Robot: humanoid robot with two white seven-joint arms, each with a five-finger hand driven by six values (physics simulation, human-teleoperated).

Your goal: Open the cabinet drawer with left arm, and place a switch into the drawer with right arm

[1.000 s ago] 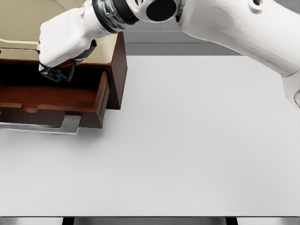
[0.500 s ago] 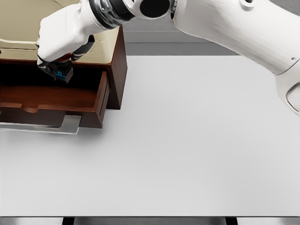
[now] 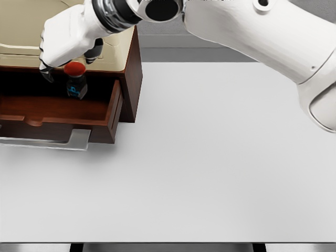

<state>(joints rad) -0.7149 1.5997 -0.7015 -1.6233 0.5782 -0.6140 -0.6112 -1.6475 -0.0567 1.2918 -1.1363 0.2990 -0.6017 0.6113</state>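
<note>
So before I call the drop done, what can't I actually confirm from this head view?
- Switch: whether it rests on the drawer floor; its base sits in the cabinet shadow.
- Right hand: whether the fingers touch the red cap; the hand's back hides them.
- Drawer's left part and its handle: cut by the left edge.
- Left hand: out of frame.

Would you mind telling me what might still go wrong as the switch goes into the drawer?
The switch, with its red button on top, hangs just below the right robot hand over the open drawer; whether the fingers grip it is unclear. It may tip over on landing. The hand is close to the cabinet top and could clip it when lifting away.
</note>
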